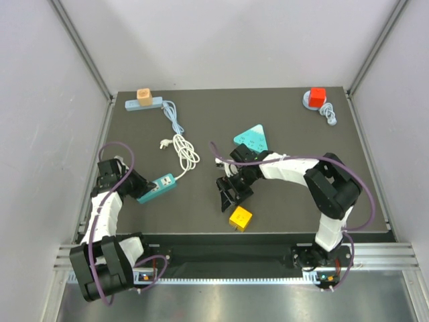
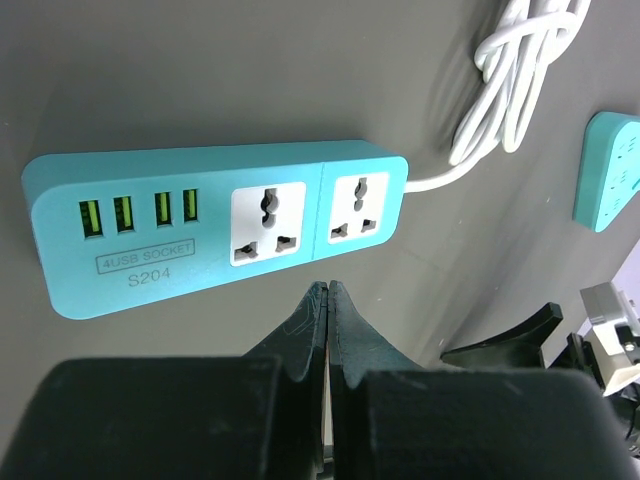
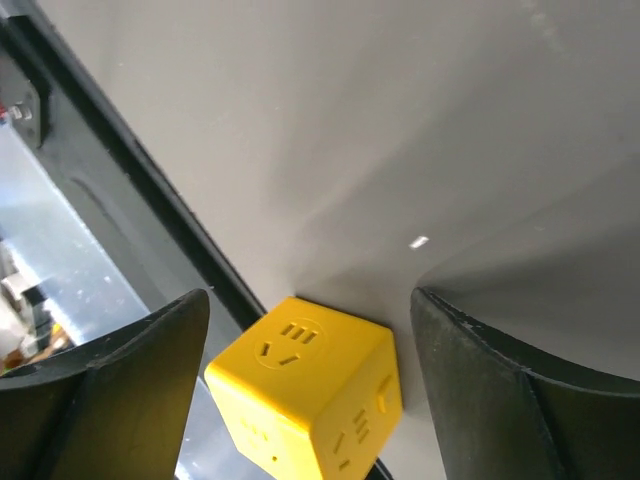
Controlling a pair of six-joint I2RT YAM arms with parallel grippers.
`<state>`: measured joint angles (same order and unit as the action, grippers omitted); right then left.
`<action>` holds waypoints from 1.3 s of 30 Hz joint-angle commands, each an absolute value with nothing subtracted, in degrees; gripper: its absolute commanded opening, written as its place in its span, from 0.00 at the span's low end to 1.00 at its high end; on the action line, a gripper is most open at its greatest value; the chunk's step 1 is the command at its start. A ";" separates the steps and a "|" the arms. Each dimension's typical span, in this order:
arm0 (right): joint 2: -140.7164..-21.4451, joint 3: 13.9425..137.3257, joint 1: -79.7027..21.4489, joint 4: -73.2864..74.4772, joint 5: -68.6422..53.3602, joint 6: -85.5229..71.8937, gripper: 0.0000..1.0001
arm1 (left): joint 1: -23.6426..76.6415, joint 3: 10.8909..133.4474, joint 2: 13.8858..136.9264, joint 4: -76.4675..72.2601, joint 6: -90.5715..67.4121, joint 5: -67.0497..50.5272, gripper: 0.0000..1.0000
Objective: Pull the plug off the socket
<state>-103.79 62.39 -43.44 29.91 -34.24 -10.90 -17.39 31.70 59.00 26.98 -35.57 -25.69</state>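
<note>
Lower left of the top view: left gripper (image 1: 136,190), fingers pressed together, nothing between them, tips just beside the long edge of the teal power strip (image 1: 155,188). In the left wrist view both outlets on the strip are bare. White cord (image 1: 184,151) coils above it. Lower centre: right gripper (image 1: 234,201) with fingers spread wide, gripping nothing. The yellow cube plug (image 1: 240,217) lies on the table (image 1: 301,221) between them, touching neither, well apart from the strip.
</note>
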 commanded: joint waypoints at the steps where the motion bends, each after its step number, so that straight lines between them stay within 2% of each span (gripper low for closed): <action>1: -103.36 63.89 -43.07 31.37 -25.58 -8.00 0.83 | -17.14 31.55 58.01 25.05 -34.72 -25.93 0.00; 7: -101.16 71.71 -43.07 34.45 -21.98 -8.70 0.90 | -17.05 33.31 56.60 25.75 -34.37 -27.95 0.00; 13: -98.88 78.57 -43.07 36.82 -16.09 -10.11 0.90 | -17.05 39.10 53.01 30.76 -33.31 -27.77 0.00; 20: -91.60 75.42 -43.07 35.78 -8.27 -12.74 0.90 | -12.59 38.32 45.36 32.61 -40.41 -25.94 0.02; 24: -86.93 71.38 -43.07 33.32 -9.75 -14.15 0.89 | -3.71 39.37 43.50 29.98 -45.96 -20.06 0.17; 29: -81.48 67.24 -43.07 29.10 -11.96 -15.82 0.89 | 8.94 49.18 52.37 30.40 -47.46 -10.48 0.38; 31: -81.21 67.41 -43.15 27.87 -11.25 -16.78 0.89 | 10.45 52.89 56.59 30.67 -46.59 -9.06 0.45; 32: -81.47 67.76 -43.07 27.60 -11.16 -17.05 0.89 | 11.42 54.56 57.65 30.67 -45.45 -8.18 0.53; 35: -81.91 68.03 -43.07 25.23 -11.78 -17.75 0.89 | 12.21 60.46 61.86 30.41 -42.99 -4.49 0.66; 39: -83.75 68.20 -42.80 21.72 -11.95 -18.19 0.89 | 12.30 64.68 66.79 28.13 -40.17 -0.62 0.73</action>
<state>-83.31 67.16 -43.35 27.40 -11.40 -17.17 12.08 61.73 64.47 30.70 -43.29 -6.02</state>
